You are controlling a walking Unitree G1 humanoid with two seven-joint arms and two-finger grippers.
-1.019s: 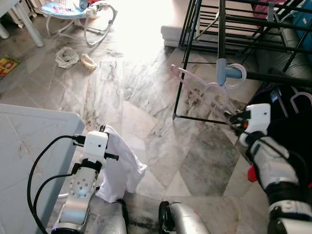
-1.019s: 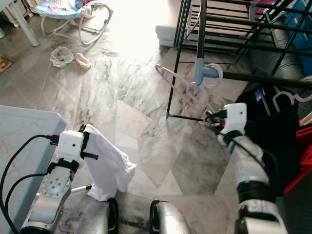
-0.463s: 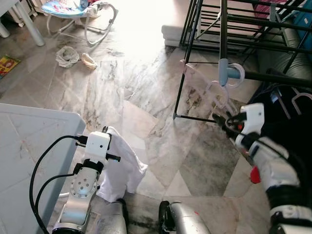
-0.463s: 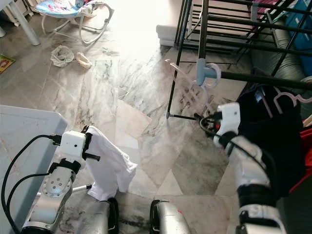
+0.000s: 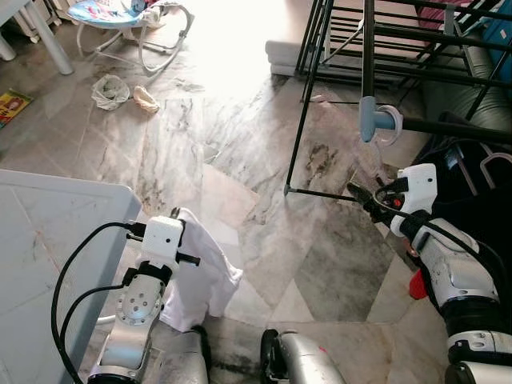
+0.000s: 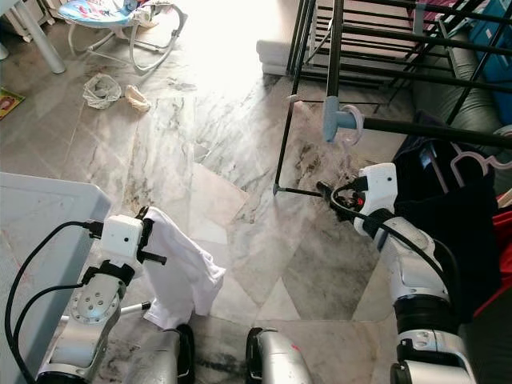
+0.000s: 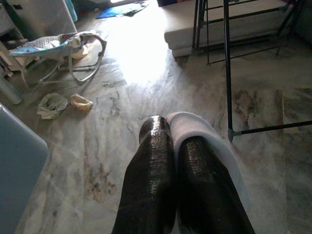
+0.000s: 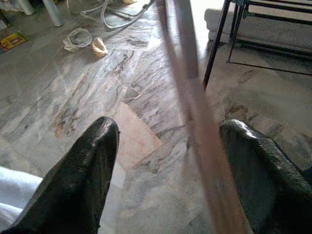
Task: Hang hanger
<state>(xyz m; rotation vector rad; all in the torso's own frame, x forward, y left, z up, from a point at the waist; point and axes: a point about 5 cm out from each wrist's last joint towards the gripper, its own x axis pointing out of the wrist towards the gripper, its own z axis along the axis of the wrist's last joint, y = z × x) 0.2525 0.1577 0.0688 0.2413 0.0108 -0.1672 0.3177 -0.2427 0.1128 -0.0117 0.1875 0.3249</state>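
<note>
A pale pink hanger (image 8: 195,112) shows as a blurred streak between my right gripper's (image 8: 168,146) two fingers, which stand wide apart without touching it. In the eye views its white hook (image 5: 390,122) loops on the black rail of the drying rack (image 5: 298,128) beside a blue joint (image 5: 367,120). My right gripper (image 5: 360,194) hovers just below that rail. My left gripper (image 7: 168,127) is low at my left side, shut on a white cloth (image 5: 204,272) that drapes down from it.
A black garment (image 5: 472,192) hangs on the rack by my right arm. A light blue table (image 5: 48,232) is close at my left. A baby bouncer (image 5: 128,16) and a crumpled bag (image 5: 110,92) sit on the marble floor far left.
The pink hanger has swung up toward the rack rail and turned to a blur. My right gripper has shifted slightly left below it. The left arm and cloth stay put.
</note>
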